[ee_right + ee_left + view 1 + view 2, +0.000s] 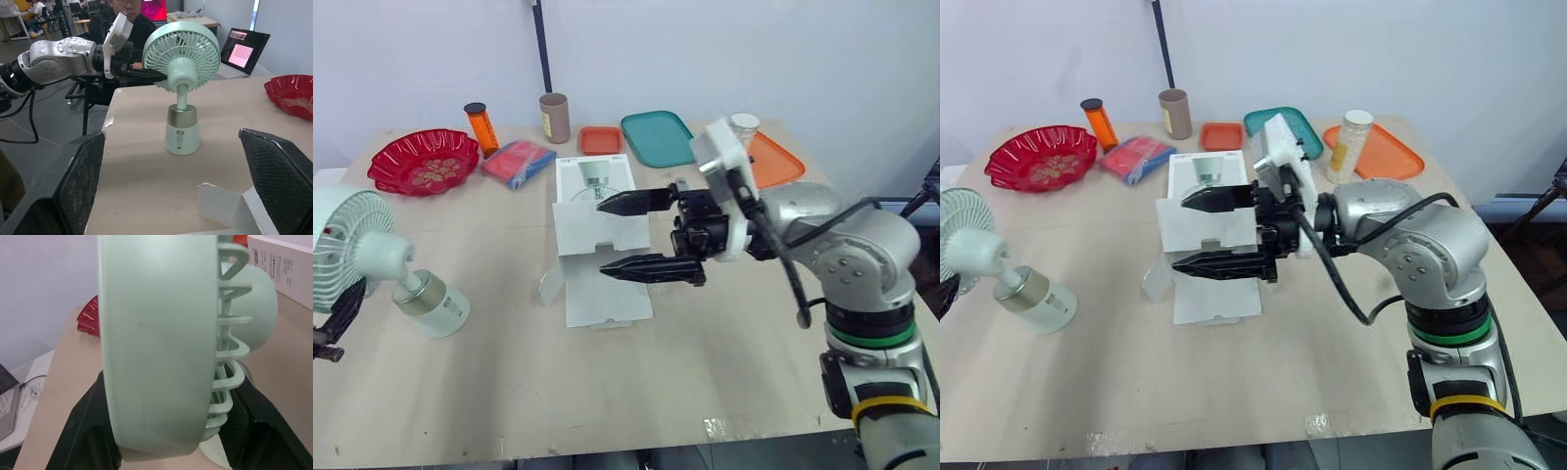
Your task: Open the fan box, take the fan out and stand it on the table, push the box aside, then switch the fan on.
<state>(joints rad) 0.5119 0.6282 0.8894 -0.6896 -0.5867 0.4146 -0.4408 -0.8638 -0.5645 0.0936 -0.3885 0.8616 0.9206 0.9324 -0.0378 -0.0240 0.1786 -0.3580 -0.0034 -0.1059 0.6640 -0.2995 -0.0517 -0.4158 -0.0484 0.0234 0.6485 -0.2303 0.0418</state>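
The pale green fan (372,257) stands on its base at the table's left side, its head facing left. My left gripper (340,313) is shut on the fan's head, whose rim sits between its black fingers (88,431). The white fan box (599,235) lies open at its near end in the middle of the table, flaps spread. My right gripper (601,238) hovers just above the box, open, with nothing between its fingers (80,181). In the right wrist view the fan (181,98) is upright beyond a box flap (220,208).
Along the back stand a red bowl (423,162), an orange bottle (481,127), a blue and red packet (517,162), a brown cylinder (554,117), a small orange tray (601,140), a teal tray (658,137), an orange tray (773,162) and a white jar (1351,145). A person (122,14) sits past the table's left edge.
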